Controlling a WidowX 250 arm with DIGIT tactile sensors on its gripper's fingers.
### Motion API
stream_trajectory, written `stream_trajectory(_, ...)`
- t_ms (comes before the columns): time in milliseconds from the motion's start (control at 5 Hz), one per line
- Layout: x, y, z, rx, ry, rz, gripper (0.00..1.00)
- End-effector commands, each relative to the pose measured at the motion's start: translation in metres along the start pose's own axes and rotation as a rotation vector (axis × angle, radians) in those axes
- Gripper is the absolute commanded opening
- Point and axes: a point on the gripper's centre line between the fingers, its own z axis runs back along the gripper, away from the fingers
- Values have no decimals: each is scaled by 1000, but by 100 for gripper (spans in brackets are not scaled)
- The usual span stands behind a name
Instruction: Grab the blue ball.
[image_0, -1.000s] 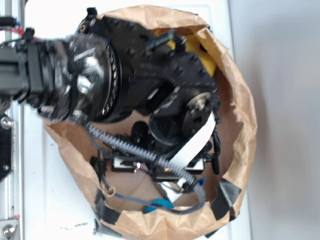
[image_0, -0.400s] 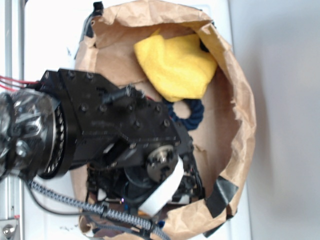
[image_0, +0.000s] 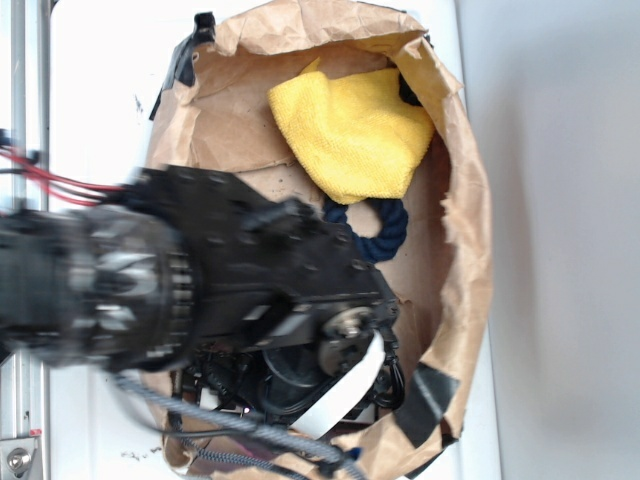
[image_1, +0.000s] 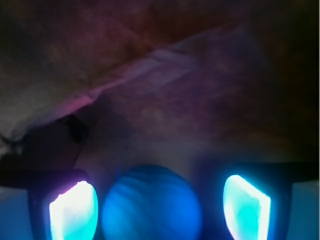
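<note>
- Exterior view: the arm is reaching down into the brown paper bag (image_0: 455, 230), and its black wrist and motor housing are covering the lower half of the bag's inside. The gripper itself is lying hidden under that housing, so from here I cannot tell how the fingers are standing.
- Exterior view: the blue ball is not showing here; the arm is covering it. A yellow cloth (image_0: 355, 125) is lying in the upper part of the bag, and a dark navy rope ring (image_0: 385, 225) is peeking out just below it, beside the arm. Neither is the target.
- Wrist view: the blue ball (image_1: 150, 205) is sitting low in the frame between the two fingers (image_1: 74, 210) of the gripper (image_1: 160, 210), which are standing open on either side of it. The left finger is looking very near or touching the ball; the right one is showing a clear gap.
- Wrist view: crumpled bag paper is filling the background.
- Doing it well, as I judge: the ball is lying off-centre, so shifting slightly towards the left finger before closing should keep it from rolling out. Closing slowly and evenly, low on the ball and clear of loose paper, looks safest.
</note>
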Motion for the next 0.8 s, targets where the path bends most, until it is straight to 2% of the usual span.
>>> stream_trajectory(0,-6,-10,3,-29,45,-25,0)
stream_trajectory(200,-9,-9,11,0,44,-27,0)
stream_trajectory(400,-14,-5,38,78,41,65,0)
stream_trajectory(600,-27,-5,87,222,24,274,0)
